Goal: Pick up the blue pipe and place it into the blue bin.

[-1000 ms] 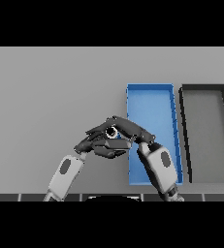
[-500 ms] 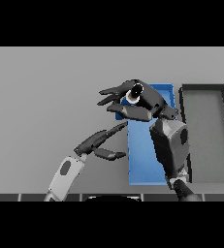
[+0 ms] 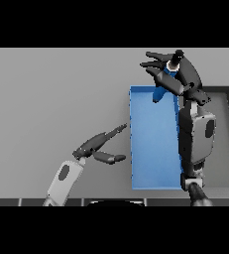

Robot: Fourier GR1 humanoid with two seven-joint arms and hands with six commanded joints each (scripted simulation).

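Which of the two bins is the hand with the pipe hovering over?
The blue bin, the left of the two. The right hand, curled round the blue pipe, is above its far edge; the dark bin lies further right.

Plain grey table [image 3: 51,94], evenly lit

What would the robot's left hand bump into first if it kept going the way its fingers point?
Probably the blue bin: the left hand points up and right at its near wall, with only bare table between. Height is hard to judge, so it might pass above the rim.
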